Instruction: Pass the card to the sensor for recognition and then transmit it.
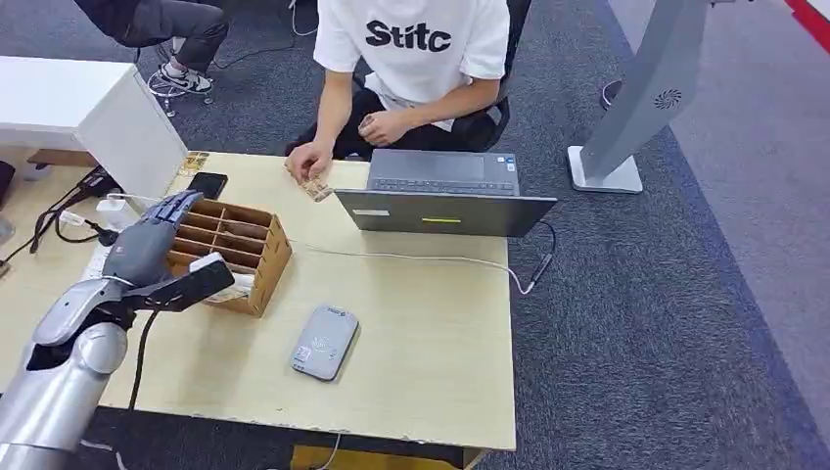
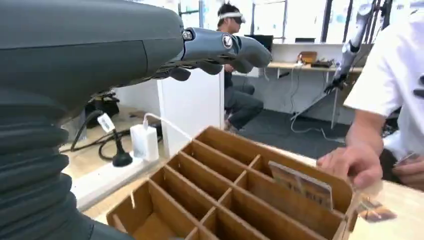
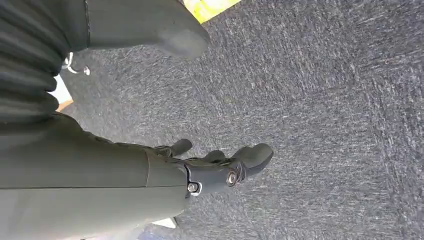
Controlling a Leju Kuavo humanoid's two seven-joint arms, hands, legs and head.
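**Operator:** Brown cardboard organiser box (image 1: 230, 253), divided into open compartments, sits directly under the left hand (image 1: 152, 245). State the hand's condition.

**Technician:** The left hand hovers above the box with fingers (image 2: 220, 47) spread and extended, holding nothing. The thumb (image 1: 191, 284) projects sideways over the near wall. Judged from this posture, the hand is positioned for a reach into a compartment.

**Operator:** Locate the card.

**Technician:** A patterned card (image 2: 300, 184) stands on edge in a far compartment, beyond the fingertips, leaning against the box wall. Upright storage probably leaves its top edge exposed for a pinch. Whether this is the target card cannot be confirmed. A white slip (image 1: 223, 274) lies in the near compartments, beside the thumb.

**Operator:** Locate the sensor.

**Technician:** The flat grey rounded card reader (image 1: 324, 341) lies on the pale wooden table (image 1: 431, 362), well to the thumb side of the hand and apart from the box. That placement likely gives a short sweep from box to reader.

**Operator:** And the transmit step?

**Technician:** A person in a white shirt (image 1: 411, 44) sits across the table, one hand (image 1: 310, 162) resting on the tabletop beyond the box, beside an open grey laptop (image 1: 445, 194). This is the probable recipient.

**Operator:** Right hand?

**Technician:** The right hand (image 3: 220, 167) hangs over grey carpet, fingers loosely curled, empty
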